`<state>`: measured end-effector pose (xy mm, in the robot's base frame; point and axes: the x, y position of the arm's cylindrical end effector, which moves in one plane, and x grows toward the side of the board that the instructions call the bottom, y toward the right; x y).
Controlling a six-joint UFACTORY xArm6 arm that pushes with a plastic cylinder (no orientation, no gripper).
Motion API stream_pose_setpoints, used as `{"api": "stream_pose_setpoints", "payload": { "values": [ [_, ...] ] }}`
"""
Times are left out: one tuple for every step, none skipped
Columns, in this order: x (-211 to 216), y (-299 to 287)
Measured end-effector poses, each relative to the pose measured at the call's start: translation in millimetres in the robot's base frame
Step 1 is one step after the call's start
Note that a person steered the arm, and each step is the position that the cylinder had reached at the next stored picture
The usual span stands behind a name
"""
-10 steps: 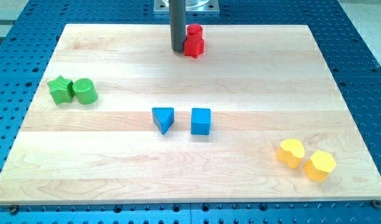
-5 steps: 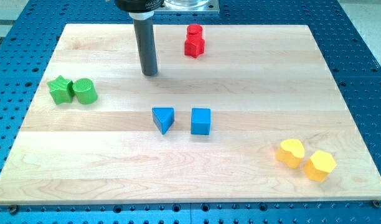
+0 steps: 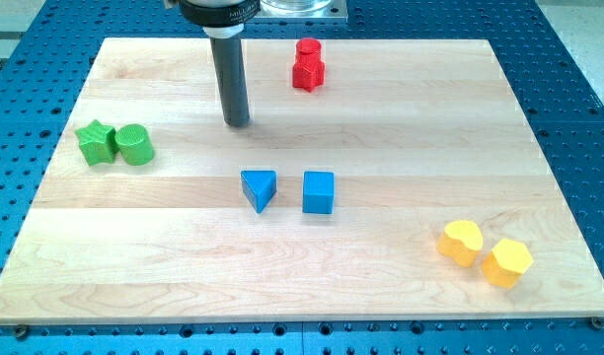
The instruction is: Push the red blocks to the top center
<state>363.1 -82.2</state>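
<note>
Red blocks (image 3: 308,65), two touching, sit at the wooden table's (image 3: 539,187) top edge near its centre, so the push looks finished. My tip (image 3: 237,123), a bare rod holding nothing, stands well apart to their lower left, above the blue triangle (image 3: 260,188). Next move, I judge: merely keep clear.

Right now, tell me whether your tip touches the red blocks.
Apart. The camera view shows bare board between my tip and the red blocks, which sit toward the view's upper right of it.
</note>
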Motion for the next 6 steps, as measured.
{"api": "stream_pose_setpoints", "payload": {
  "values": [
    [3, 0],
    [22, 8],
    [56, 37],
    [56, 98],
    [56, 121],
    [61, 166]
  ]
}}
